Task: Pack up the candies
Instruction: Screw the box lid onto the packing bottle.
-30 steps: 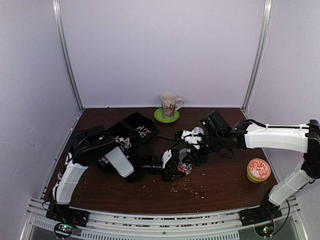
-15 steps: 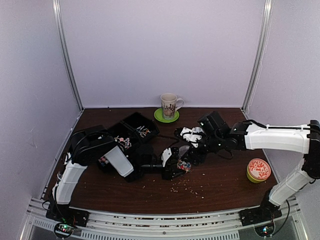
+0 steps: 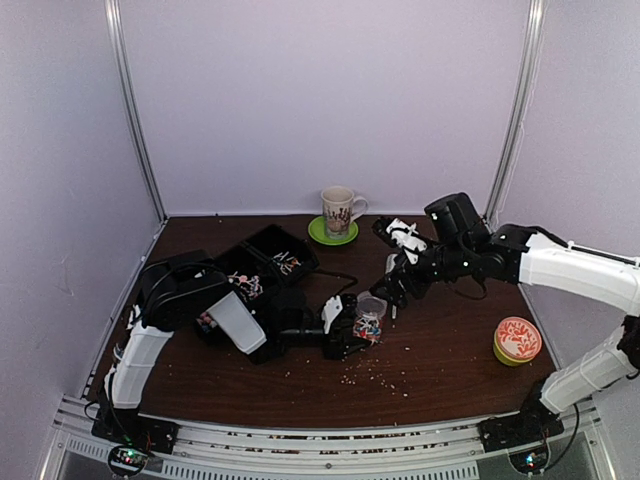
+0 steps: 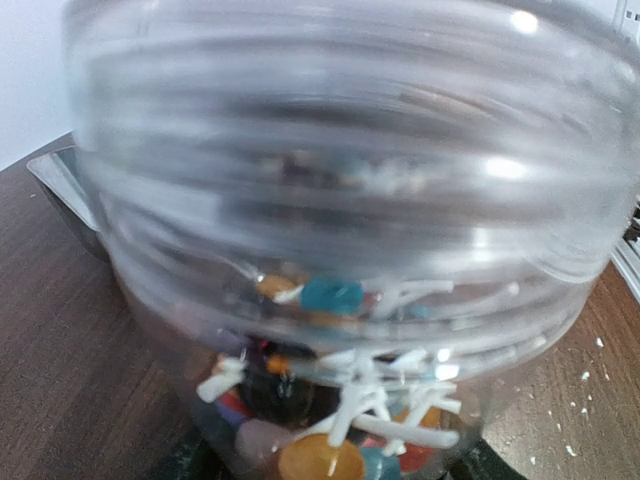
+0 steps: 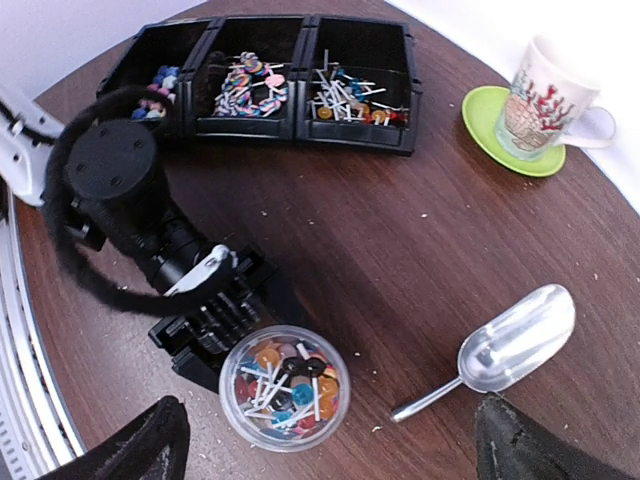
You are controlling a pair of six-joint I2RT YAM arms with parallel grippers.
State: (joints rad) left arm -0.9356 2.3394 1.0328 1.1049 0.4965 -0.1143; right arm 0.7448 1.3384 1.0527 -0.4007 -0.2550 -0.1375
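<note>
A clear round container of candies, coloured discs on white sticks, stands on the table. My left gripper is shut on it from the left, and it fills the left wrist view. My right gripper hangs above it, wide open and holding nothing. A metal scoop lies on the table to the container's right. In the top view the right gripper is raised above and to the right of the container.
A black three-compartment tray at the back left holds more candies. A mug stands on a green saucer at the back. An orange-patterned tin sits at the right. Pale crumbs lie near the front.
My right gripper has opened wide and risen up and to the right, away from the container. The scoop now lies free on the table. The left arm has not moved.
</note>
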